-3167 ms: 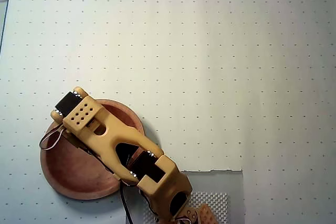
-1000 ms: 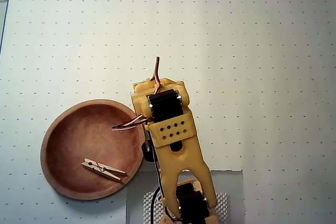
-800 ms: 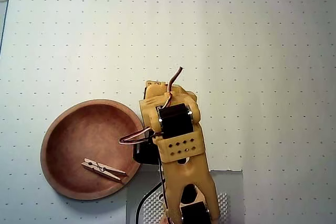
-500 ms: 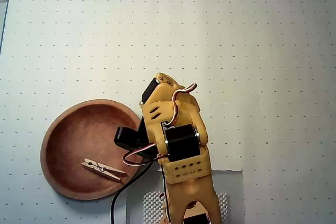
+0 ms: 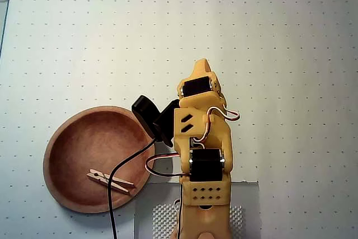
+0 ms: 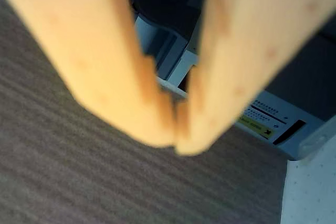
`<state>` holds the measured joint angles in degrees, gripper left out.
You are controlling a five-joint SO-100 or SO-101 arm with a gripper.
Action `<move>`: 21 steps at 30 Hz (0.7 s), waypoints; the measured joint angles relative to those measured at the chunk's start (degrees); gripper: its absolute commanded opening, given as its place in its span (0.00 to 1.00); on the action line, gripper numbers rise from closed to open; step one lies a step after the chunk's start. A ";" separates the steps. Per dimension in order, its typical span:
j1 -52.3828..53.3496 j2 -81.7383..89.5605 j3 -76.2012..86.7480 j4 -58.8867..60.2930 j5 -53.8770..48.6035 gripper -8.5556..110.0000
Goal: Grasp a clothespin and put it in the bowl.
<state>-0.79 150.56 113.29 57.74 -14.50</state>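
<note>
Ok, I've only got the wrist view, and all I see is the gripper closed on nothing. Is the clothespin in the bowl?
Observer: Yes. In the overhead view the clothespin lies flat inside the bowl, near its lower rim.
Operator: Is the arm above the bowl?
Observer: No, the arm is folded up to the bowl's right in that view.
Operator: Anything crossing the bowl?
Observer: Only the black cable, which passes over the bowl's right side.

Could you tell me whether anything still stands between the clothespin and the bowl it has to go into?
Nothing does: the clothespin already lies inside the bowl, near its lower wall in the overhead view. The gripper is shut and empty.
</note>
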 measured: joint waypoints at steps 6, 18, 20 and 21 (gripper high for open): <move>0.00 7.91 12.57 -9.14 6.50 0.04; 0.09 17.84 30.59 -11.43 12.04 0.04; 0.00 19.51 34.54 -11.43 12.04 0.04; 0.00 20.30 36.21 -11.43 12.13 0.04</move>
<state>-0.79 170.86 149.50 46.32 -2.37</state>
